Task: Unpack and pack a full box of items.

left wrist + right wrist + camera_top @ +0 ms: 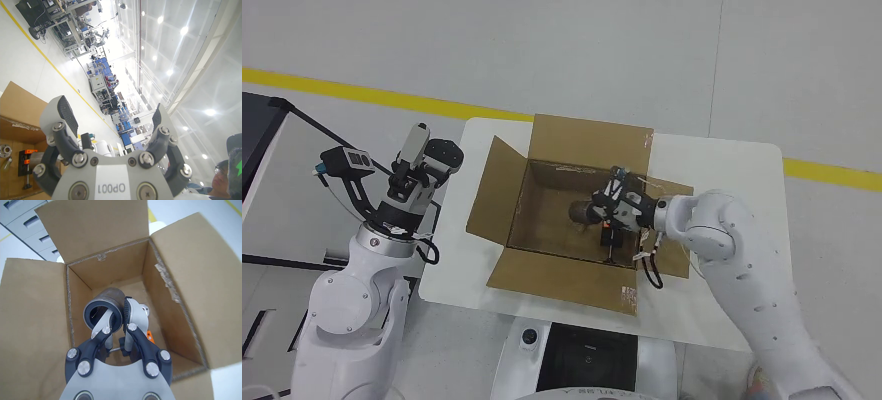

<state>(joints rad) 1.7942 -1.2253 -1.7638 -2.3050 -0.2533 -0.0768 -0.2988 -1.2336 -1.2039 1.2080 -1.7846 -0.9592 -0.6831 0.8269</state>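
Two fingers of my right gripper pinch the wall of a steel bearing sleeve, one finger inside its bore and the other pressed on the outside, so this hand is narrow and clamped on it. The sleeve lies on its side inside the open cardboard box; I cannot tell whether it touches the floor. Just under my wrist a black clamp with orange parts lies on the box floor, with a round metal flange and a small bottle beside it. The box stands on the white table with all four flaps folded outward. My left gripper is off the table's left edge, well apart from the box, pointing upward, its fingers spread wide with nothing between them.
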